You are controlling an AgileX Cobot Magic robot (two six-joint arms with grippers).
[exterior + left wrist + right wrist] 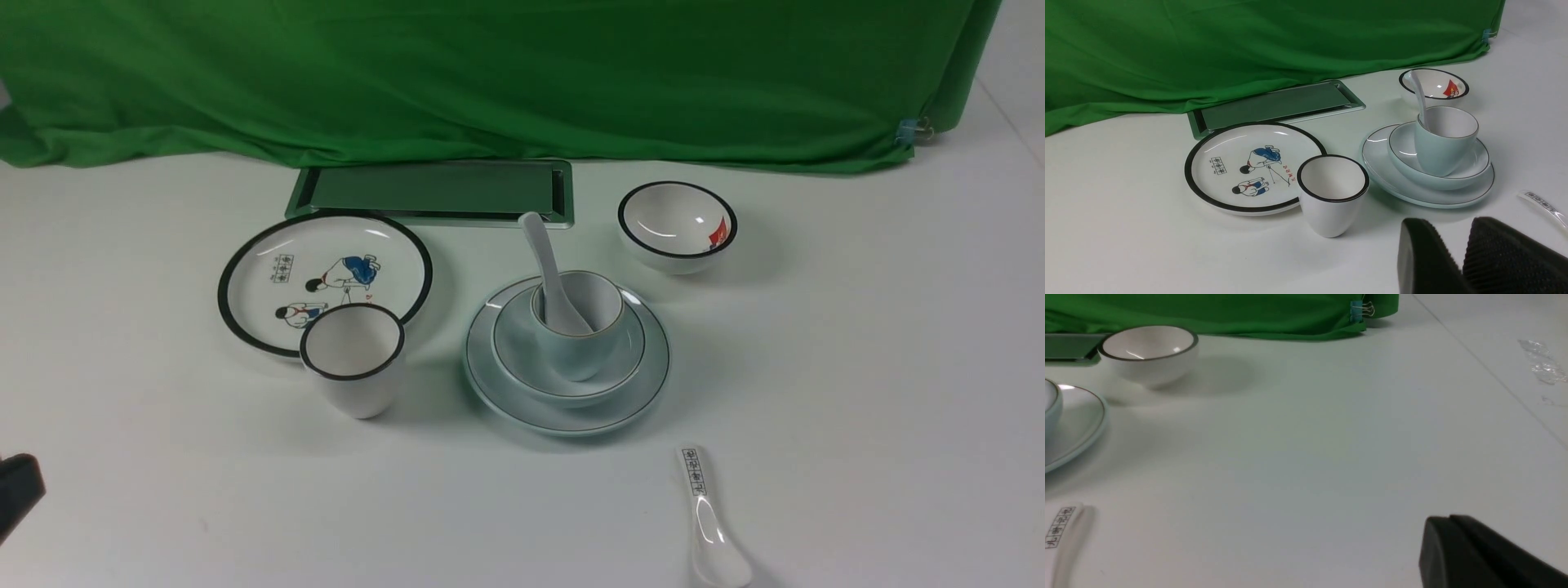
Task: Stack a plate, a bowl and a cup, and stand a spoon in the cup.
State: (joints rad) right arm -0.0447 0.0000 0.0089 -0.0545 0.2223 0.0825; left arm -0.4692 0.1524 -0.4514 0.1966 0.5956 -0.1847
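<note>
The pale plate lies at the table's middle. The pale bowl sits on it, and the pale cup stands in the bowl. The plain white spoon stands in the cup, its handle leaning back and to the left. The stack also shows in the left wrist view: plate, bowl, cup, spoon. My left gripper is slightly open and empty, raised at the near left, well short of the stack. My right gripper is shut and empty, to the right of the plate's edge.
A black-rimmed cartoon plate lies at the left, with a black-rimmed white cup in front of it. A black-rimmed bowl stands at the back right. A spoon with black characters lies near the front. A metal tray and green cloth are behind.
</note>
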